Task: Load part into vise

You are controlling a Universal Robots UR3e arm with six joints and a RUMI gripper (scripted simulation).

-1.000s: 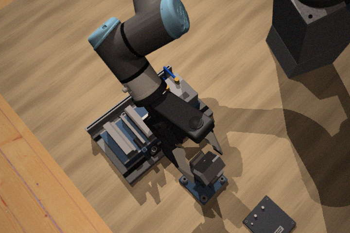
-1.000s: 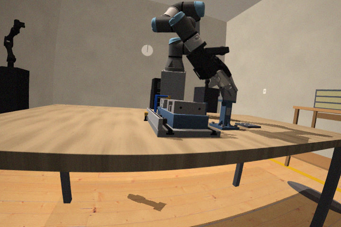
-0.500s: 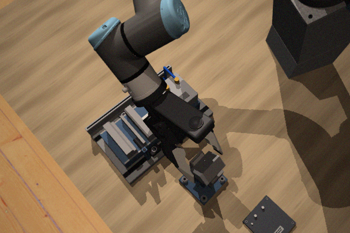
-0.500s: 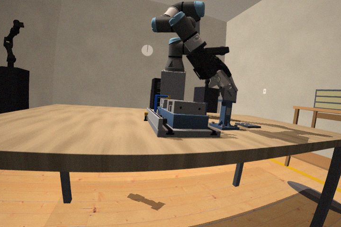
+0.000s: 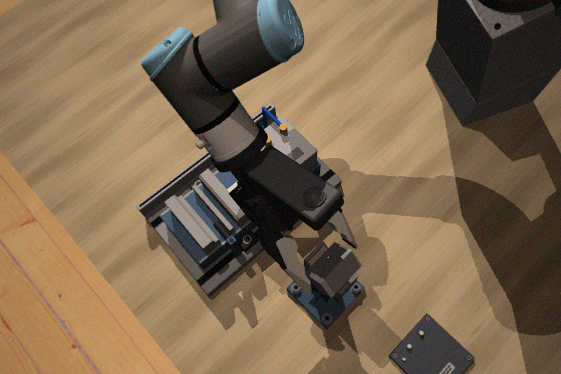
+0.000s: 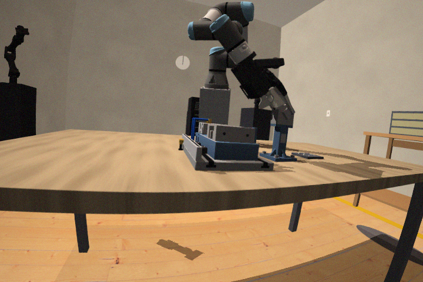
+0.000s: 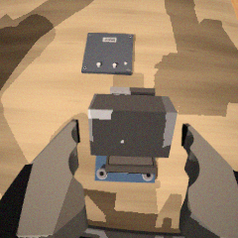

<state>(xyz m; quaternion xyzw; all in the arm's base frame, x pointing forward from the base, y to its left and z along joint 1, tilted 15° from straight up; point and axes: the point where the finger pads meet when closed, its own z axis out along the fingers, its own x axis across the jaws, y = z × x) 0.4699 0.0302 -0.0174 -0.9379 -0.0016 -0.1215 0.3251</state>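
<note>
The part, a dark grey block [image 5: 339, 269] [image 6: 282, 118] [image 7: 130, 130], rests tilted in the V-block [image 5: 327, 305] [image 6: 279, 142] [image 7: 127, 177] on its blue stand. Its milled slot is not visible. My gripper [image 5: 332, 268] [image 7: 130, 123] is open around the block; the wrist view shows a gap between each fingertip and the block's ends. The vise [image 5: 183, 234] [image 6: 237, 151] is open and holds no part that I can see. Its fixed jaw [image 5: 189, 220] is at the far left in the top view; the arm partly hides the other jaw [image 5: 221, 195]. I cannot make out the work stop clearly.
The dark infeed plate [image 5: 438, 348] [image 6: 308, 155] [image 7: 108, 54] with small pins has no block on it and lies beyond the V-block. The air cylinder [image 5: 305, 147] with blue hose and yellow fittings stands at the vise's other end, partly under the arm. The vise stands close beside the V-block.
</note>
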